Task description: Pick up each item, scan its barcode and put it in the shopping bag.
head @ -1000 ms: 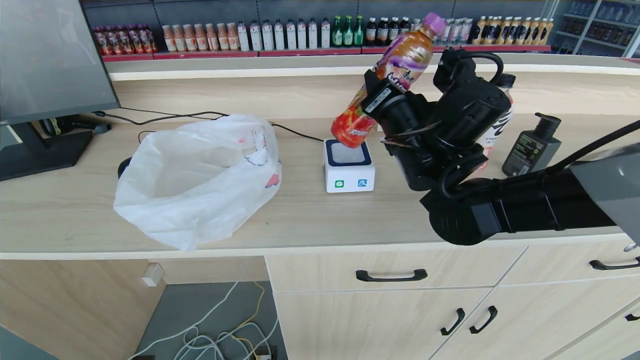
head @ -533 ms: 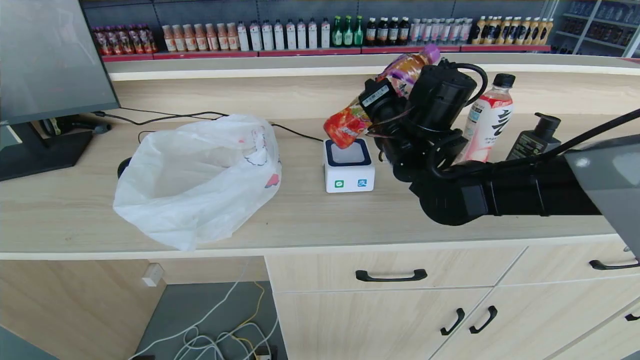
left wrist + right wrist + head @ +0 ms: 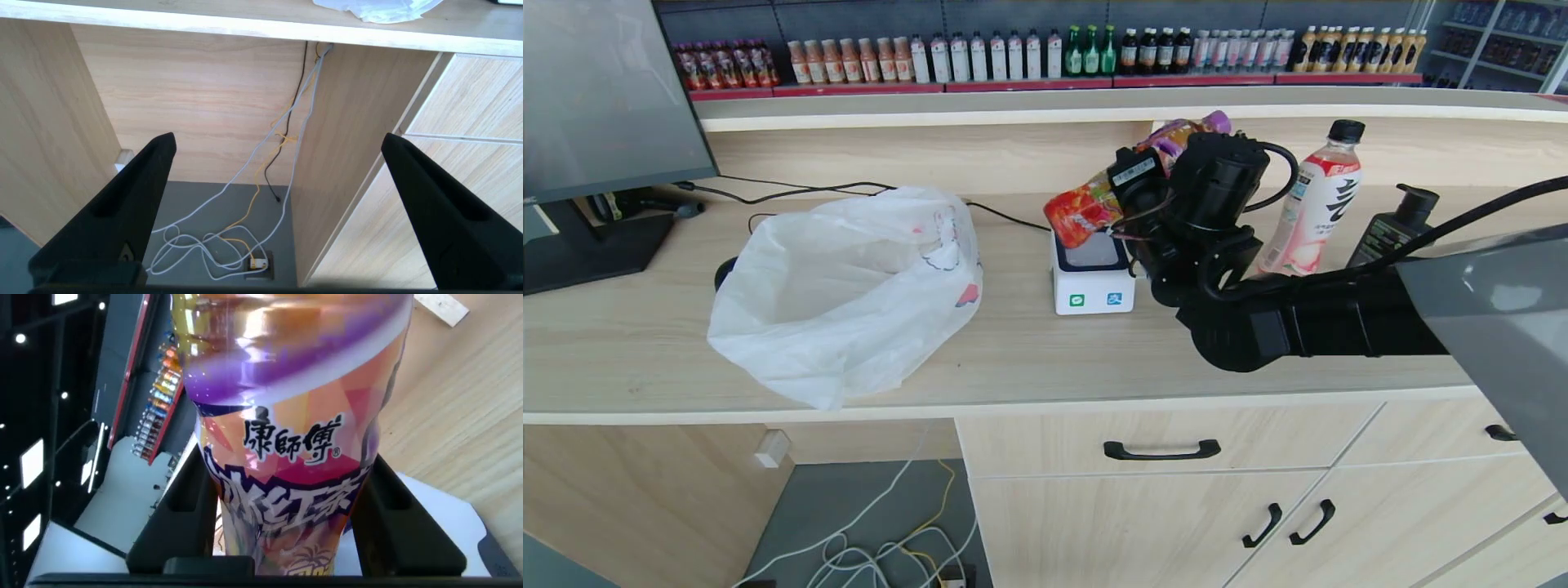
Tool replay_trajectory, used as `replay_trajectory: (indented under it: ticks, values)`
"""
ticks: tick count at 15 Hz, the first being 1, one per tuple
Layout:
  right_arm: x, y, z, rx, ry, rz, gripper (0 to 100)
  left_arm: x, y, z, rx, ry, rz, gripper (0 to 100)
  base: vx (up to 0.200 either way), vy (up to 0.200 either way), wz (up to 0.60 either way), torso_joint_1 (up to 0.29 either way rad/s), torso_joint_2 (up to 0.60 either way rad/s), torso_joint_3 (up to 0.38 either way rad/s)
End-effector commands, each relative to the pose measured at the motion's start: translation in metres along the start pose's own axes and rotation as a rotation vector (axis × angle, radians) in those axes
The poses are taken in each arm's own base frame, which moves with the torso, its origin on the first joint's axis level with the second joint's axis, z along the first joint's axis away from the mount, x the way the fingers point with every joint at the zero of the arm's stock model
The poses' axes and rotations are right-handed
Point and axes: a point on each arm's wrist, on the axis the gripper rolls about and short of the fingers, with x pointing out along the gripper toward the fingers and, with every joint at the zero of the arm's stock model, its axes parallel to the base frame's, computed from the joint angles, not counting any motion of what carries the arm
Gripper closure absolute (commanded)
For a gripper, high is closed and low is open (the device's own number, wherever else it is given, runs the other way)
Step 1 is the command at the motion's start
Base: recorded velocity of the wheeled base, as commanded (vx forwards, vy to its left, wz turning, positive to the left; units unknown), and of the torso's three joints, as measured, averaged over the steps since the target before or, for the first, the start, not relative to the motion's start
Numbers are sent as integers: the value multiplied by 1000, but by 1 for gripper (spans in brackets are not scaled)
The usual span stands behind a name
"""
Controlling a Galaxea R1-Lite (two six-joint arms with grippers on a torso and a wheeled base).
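Note:
My right gripper (image 3: 1139, 192) is shut on an orange drink bottle (image 3: 1086, 208) with a purple cap (image 3: 1217, 122). The bottle lies tilted almost flat, its red base hanging just over the white barcode scanner (image 3: 1092, 282) on the counter. In the right wrist view the bottle (image 3: 294, 449) sits clamped between the two black fingers (image 3: 184, 510). A white plastic shopping bag (image 3: 849, 286) lies open on the counter to the left of the scanner. My left gripper (image 3: 274, 212) is open, held nearly level in front of the counter, out of the head view.
A pale pink drink bottle (image 3: 1311, 204) and a dark pump bottle (image 3: 1392, 224) stand on the counter (image 3: 1029, 359) right of the scanner. A monitor (image 3: 600, 106) stands at the far left. Shelves of bottles (image 3: 1013, 53) line the back wall.
My right gripper has lowered and tipped the orange bottle from steeply upright to nearly flat, bringing its base down close over the scanner. The pink bottle behind the arm has come into sight.

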Motion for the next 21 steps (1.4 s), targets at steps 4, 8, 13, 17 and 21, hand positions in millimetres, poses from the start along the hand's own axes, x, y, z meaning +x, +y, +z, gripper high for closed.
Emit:
replay_trajectory:
  ticks: [4, 8, 13, 17, 21]
  values:
    - [7, -12, 2, -13, -12, -23, 100, 0, 0, 0, 0, 0, 0, 0, 0, 0, 0, 0, 0, 0]
    - [8, -14, 4, -6, -17, -26, 100, 0, 0, 0, 0, 0, 0, 0, 0, 0, 0, 0, 0, 0]
    - [8, -13, 4, 0, -17, -24, 100, 0, 0, 0, 0, 0, 0, 0, 0, 0, 0, 0, 0, 0]
    - [7, -11, 4, 5, -17, -21, 100, 0, 0, 0, 0, 0, 0, 0, 0, 0, 0, 0, 0, 0]
    - [4, -7, 5, 10, -14, -13, 100, 0, 0, 0, 0, 0, 0, 0, 0, 0, 0, 0, 0, 0]
